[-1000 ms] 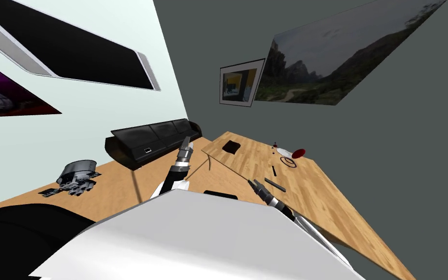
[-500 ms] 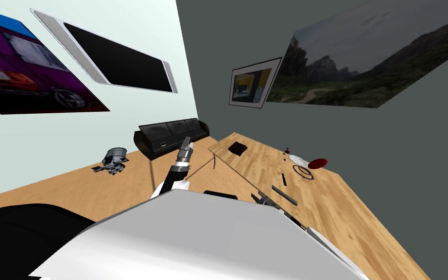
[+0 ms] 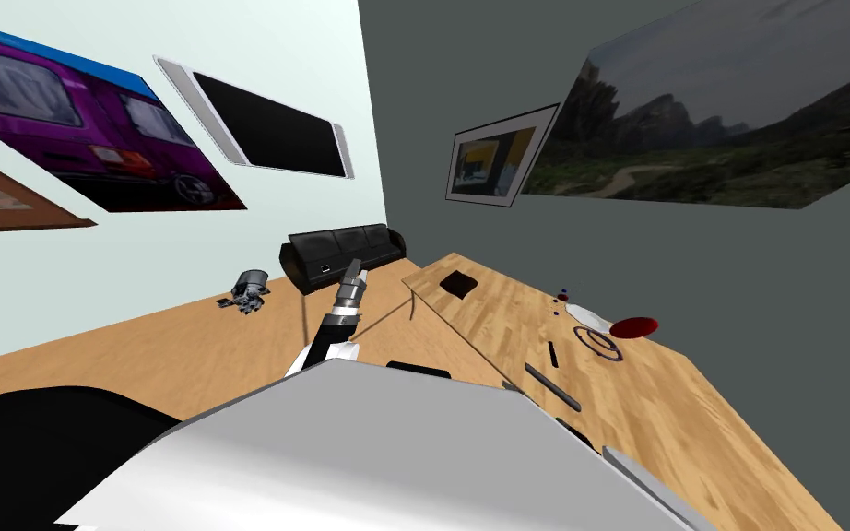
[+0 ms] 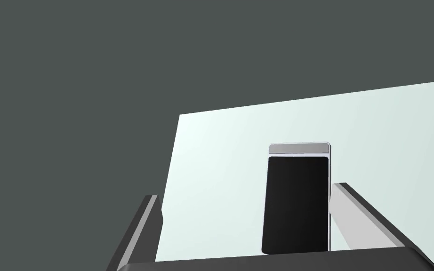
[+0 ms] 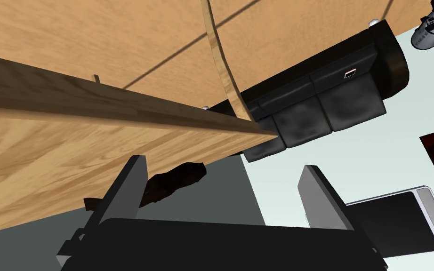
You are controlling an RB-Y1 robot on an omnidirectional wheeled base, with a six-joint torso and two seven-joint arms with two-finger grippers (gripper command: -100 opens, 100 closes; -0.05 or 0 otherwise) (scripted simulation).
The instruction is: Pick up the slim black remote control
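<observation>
A long, slim dark remote (image 3: pixel 552 387) lies on the wooden table (image 3: pixel 690 415) near its front edge, just past my chest on the right. A shorter black bar (image 3: pixel 552 353) lies right behind it. My right gripper (image 5: pixel 225 188) is open and empty, low beside the table's edge (image 5: pixel 117 110) and looking along the tabletop from the side. A black lump (image 5: pixel 178 176) on the table shows past one finger. My left gripper (image 3: pixel 356 272) is raised over the floor, left of the table, open (image 4: pixel 249 211) with nothing between its fingers.
Further along the table are a dark ring (image 3: pixel 596 339), a white plate (image 3: pixel 589 316), a red bowl (image 3: pixel 635 326) and a black square object (image 3: pixel 458 283). A black sofa (image 3: pixel 345 253) stands against the far wall. A small grey machine (image 3: pixel 248 290) sits on the floor.
My view has swung, so the table and remote now sit closer and lower right. The right gripper, seen above my chest before, has slipped behind it. The left arm holds its pose.
</observation>
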